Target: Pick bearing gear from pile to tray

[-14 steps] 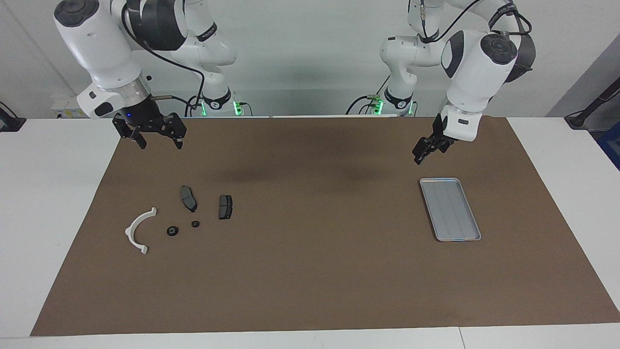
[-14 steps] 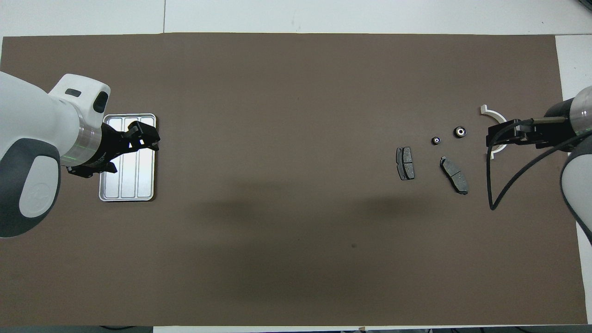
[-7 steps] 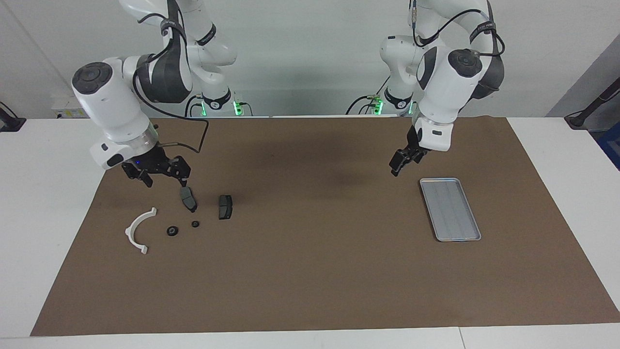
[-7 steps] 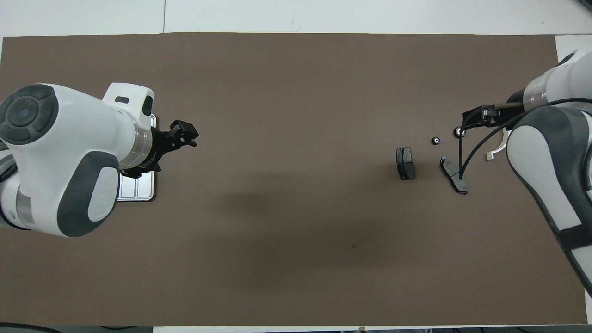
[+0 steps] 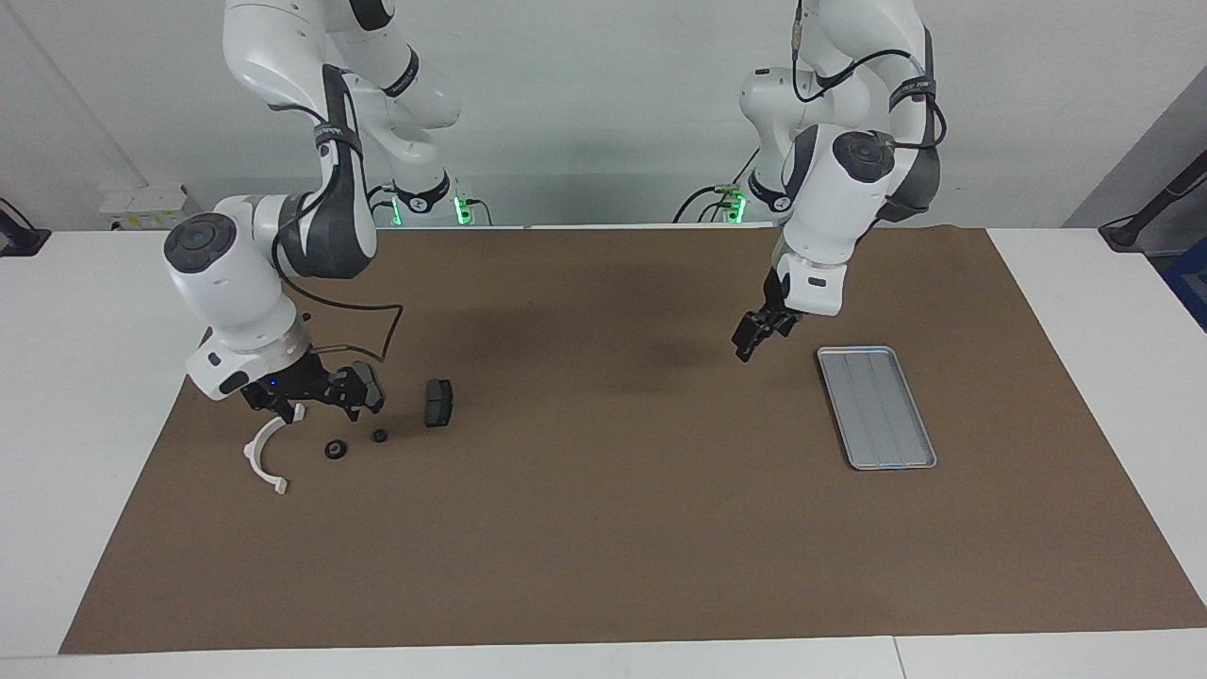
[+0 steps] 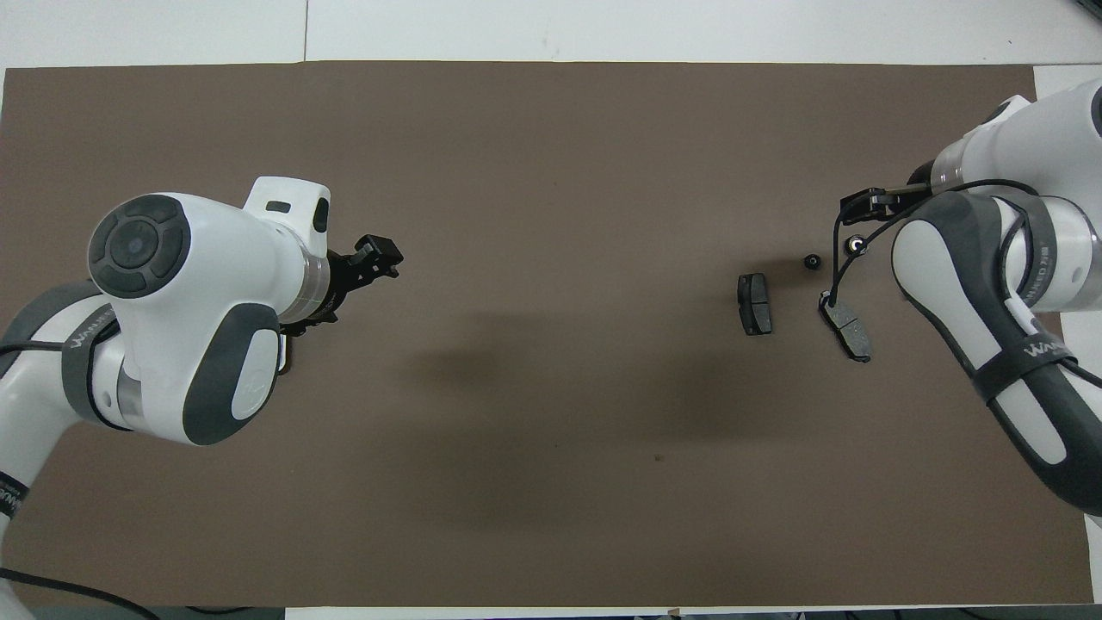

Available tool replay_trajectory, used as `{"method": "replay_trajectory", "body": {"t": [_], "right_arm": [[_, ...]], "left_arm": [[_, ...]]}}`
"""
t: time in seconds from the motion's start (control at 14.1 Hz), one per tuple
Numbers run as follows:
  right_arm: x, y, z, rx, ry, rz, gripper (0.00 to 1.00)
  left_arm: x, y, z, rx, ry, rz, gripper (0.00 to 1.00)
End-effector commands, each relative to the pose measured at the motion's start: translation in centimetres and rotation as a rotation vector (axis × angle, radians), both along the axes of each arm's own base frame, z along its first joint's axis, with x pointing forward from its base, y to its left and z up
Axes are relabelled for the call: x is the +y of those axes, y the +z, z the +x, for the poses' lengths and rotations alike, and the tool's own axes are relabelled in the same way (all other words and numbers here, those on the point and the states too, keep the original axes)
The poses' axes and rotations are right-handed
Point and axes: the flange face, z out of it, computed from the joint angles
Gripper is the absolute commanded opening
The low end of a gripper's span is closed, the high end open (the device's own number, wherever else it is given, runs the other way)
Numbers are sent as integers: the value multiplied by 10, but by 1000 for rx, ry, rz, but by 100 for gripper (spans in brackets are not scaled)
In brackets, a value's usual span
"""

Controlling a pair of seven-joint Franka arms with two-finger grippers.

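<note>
**Status: right claw lowering to the parts pile; nothing grasped yet**

In the last second my right arm has swung down from the robots' edge of the brown mat [image 5: 603, 528]. My right claw [image 5: 315, 404] now hangs over the pile, its fingers spread and empty, still well above the white curved bracket [image 5: 262, 459] and one grey brake pad [image 6: 846, 330] (which the claw partly hides in the facing view). The second brake pad [image 5: 438, 403] lies beside them, toward the middle of the surface.

The two small black round parts sit below the claw, farther from the robots: the larger one [image 5: 335, 449] and the smaller one [image 5: 379, 436]. I judge one of these to be the bearing gear. None has moved.

My left claw [image 5: 757, 338] has also drifted off the tray [image 5: 877, 407] toward the middle of the mat; it hangs there released and empty. The tray holds nothing.

Meaning for the task: approach is under way; grasp and transfer remain.

Readable writing: "WANNEED" (partly legible) on straps around both arms in the overhead view.
</note>
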Motion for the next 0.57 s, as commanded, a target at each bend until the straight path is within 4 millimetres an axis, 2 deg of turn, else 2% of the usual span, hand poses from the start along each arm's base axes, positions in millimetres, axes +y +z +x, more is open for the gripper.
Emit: {"method": "replay_trajectory", "body": {"t": [0.0,0.28,0.42,0.5], "right_arm": [[-4,-22,7,-7,31,-11,100],[-10,-46,11,-2,52,-13,100],[-13,-57,12,-1,49,-10,100],[-13,-61,13,0,51,-10,100]], "left_arm": [[-5,-6,-5,-15,25,-17,100],[-7,-13,-1,-27,33,-21,100],[-37,-27,-2,-21,53,-29,100],[-40,-31,-1,-24,71,-33,100]]}}
